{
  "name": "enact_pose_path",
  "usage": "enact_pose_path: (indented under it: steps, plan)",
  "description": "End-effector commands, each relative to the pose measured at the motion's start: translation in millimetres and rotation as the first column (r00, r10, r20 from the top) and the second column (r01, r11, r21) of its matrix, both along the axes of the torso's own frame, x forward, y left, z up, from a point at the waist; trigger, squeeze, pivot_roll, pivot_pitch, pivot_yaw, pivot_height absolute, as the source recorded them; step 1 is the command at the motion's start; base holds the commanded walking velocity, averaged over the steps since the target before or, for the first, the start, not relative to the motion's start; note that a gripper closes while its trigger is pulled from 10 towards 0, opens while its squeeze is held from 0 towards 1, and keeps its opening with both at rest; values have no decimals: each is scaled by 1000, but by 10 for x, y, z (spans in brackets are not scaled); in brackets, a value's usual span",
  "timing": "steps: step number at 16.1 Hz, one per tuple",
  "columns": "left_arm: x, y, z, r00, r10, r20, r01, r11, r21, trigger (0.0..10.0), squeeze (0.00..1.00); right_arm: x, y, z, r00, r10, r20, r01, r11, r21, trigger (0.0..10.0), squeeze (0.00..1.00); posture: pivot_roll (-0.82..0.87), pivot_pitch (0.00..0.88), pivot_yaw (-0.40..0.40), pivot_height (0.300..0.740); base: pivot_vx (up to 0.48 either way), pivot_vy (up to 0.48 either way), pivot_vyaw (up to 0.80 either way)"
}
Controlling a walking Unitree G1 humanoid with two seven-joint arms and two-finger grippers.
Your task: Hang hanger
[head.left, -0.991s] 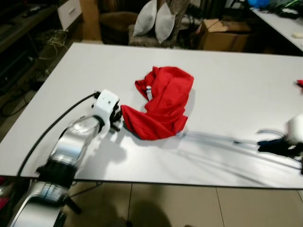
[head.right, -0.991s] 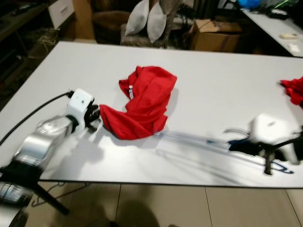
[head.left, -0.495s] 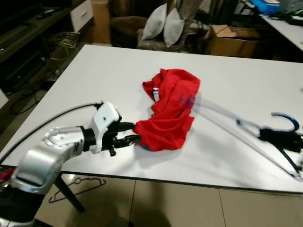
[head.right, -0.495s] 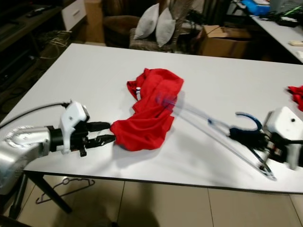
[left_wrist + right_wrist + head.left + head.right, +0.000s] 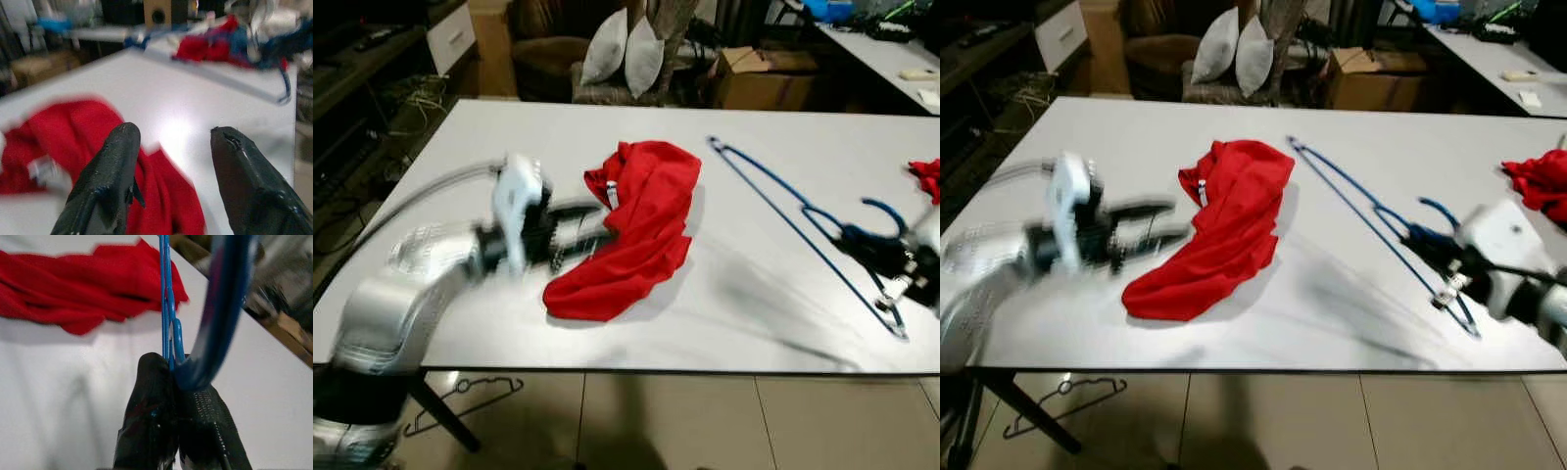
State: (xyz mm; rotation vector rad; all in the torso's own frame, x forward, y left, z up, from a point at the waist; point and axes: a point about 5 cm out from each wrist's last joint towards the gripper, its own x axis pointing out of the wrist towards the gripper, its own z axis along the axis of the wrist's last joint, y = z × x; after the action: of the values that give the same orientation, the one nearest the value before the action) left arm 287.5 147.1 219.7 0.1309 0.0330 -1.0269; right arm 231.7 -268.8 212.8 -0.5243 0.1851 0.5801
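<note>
Since hanger now swung clear of red shirt (image 5: 641, 227), right hand (image 5: 172, 387) pinches blue hanger (image 5: 801, 217) neck; left hand (image 5: 171, 161), fingers spread, empty, released shirt; hanging next.

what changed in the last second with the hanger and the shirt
The right gripper, shut on the blue hanger, drew it out from against the red shirt; it now lies apart. The left gripper let go of the shirt's edge and is open. The shirt stayed on the white table.
</note>
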Motion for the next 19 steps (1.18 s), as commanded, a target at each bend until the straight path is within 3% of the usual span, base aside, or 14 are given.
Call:
enact_pose_path:
  steps: [1, 2, 3, 5, 8, 11, 16, 18, 19]
  plan:
    - [62, -70, 34, 998, 43, 50, -43, 999, -6, 10000, 1000, 42, 64, 29, 1000, 20, 21, -20, 1000, -6, 10000, 0, -33, 0, 10, 740, 0, 0, 0]
    - [94, -98, 18, 995, 76, 65, -76, 997, -4, 10000, 1000, 61, 80, 34, 1000, 12, 29, -12, 1000, 3, 10000, 0, -35, 0, 11, 740, 0, 0, 0]
    - [170, -158, -108, 978, 200, 66, -199, 980, -23, 10000, 0, 98, 184, -6, 999, -17, 44, 16, 999, 32, 10000, 0, -43, 0, 17, 740, 0, 0, 0]
    - [165, -171, -301, 930, 362, 62, -357, 930, -82, 10000, 0, 113, 385, -126, 989, -122, 86, 109, 984, 141, 10000, 0, -42, 0, 2, 740, 0, 0, 0]
    - [-3, -186, -499, 921, 391, 6, -390, 919, -58, 10000, 0, -48, 564, -281, 990, -130, 53, 118, 975, 188, 10000, 0, -40, 0, -10, 740, 0, -290, 0]
    - [-11, -151, -613, 888, 461, -11, -460, 886, -62, 10000, 0, -73, 601, -296, 988, -152, 43, 140, 969, 206, 10000, 0, -51, 0, -7, 740, 0, -424, 0]
    - [15, -199, -616, 885, 465, -15, -464, 883, -68, 10000, 0, -72, 653, -302, 992, -121, 43, 111, 977, 183, 10000, 0, -55, 0, -3, 740, 0, -220, 0]
    - [80, -203, -538, 906, 424, 22, -421, 904, -68, 10000, 0, -61, 646, -267, 996, -82, 37, 74, 982, 171, 10000, 0, -54, 0, 1, 740, 0, 0, 0]
    - [121, -225, -455, 935, 355, 21, -352, 931, -92, 10000, 235, -67, 666, -241, 1000, -10, 27, 5, 987, 160, 10000, 0, -58, 0, 11, 740, 0, 0, 0]
